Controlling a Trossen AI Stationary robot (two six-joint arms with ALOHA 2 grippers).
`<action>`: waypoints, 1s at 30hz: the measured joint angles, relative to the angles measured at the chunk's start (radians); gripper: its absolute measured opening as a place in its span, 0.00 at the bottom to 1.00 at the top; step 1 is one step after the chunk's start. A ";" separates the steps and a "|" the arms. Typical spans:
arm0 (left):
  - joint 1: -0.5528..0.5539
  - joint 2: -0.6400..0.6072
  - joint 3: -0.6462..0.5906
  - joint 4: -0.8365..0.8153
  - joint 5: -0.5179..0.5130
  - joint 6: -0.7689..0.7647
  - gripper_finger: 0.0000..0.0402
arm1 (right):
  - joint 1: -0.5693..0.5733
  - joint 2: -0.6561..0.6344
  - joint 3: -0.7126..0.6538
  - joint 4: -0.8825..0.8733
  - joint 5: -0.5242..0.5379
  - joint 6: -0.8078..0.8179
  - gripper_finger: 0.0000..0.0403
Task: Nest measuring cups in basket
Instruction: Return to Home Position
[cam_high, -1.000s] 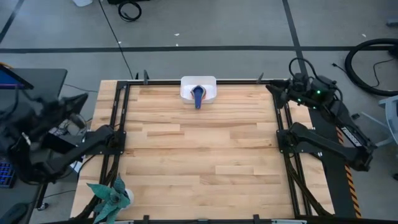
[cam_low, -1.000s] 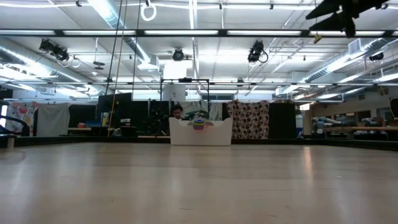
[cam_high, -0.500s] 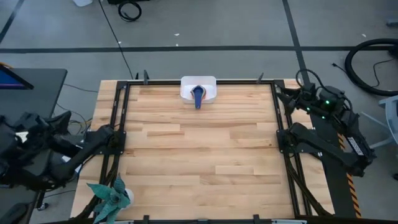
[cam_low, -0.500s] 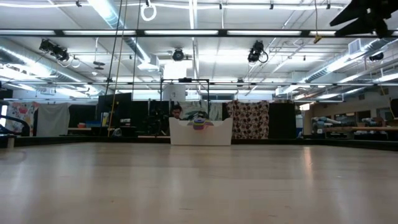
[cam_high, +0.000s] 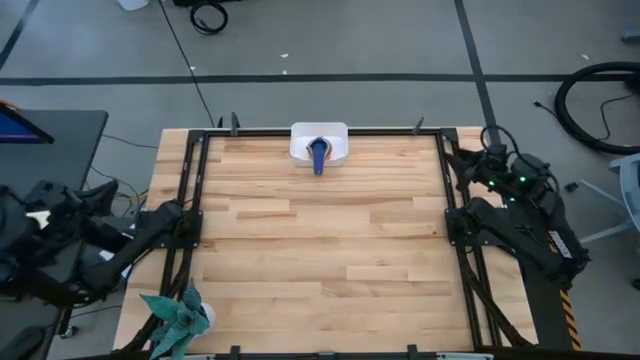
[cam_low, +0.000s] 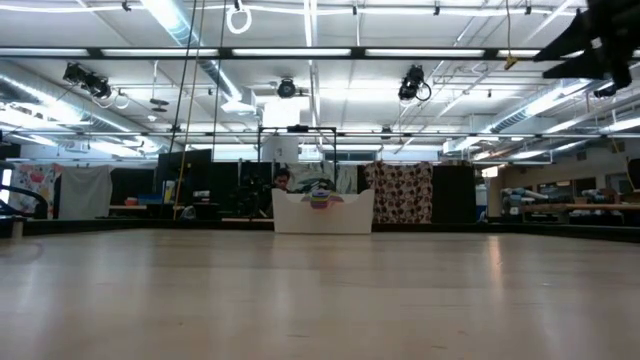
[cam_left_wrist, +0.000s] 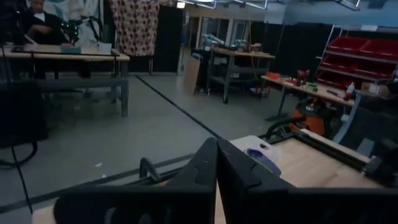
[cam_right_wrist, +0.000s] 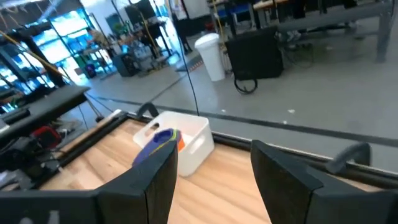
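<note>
Nested measuring cups (cam_high: 318, 153) in basket (cam_high: 298, 136) — left gripper (cam_left_wrist: 216, 152) pressed together, right gripper (cam_right_wrist: 213, 150) apart.

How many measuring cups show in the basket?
3: dark blue cup on top, yellow-green rim under it, orange cup below, one stack in the basket; more may be hidden.

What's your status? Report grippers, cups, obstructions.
Left gripper shut, outside table's left edge. Right gripper part open, over right rail. Measuring cups nested in basket, far edge centre. No obstruction seen.
</note>
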 joint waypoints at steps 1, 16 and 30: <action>0.000 0.000 -0.017 0.013 0.000 0.000 0.02 | 0.000 -0.001 -0.024 0.034 0.000 -0.001 0.52; -0.002 0.000 -0.567 0.648 0.266 0.078 0.02 | 0.001 -0.009 -0.343 0.541 -0.100 -0.017 0.52; -0.002 0.000 -1.099 1.294 0.400 0.036 0.02 | 0.001 -0.008 -0.511 0.680 -0.073 -0.046 0.52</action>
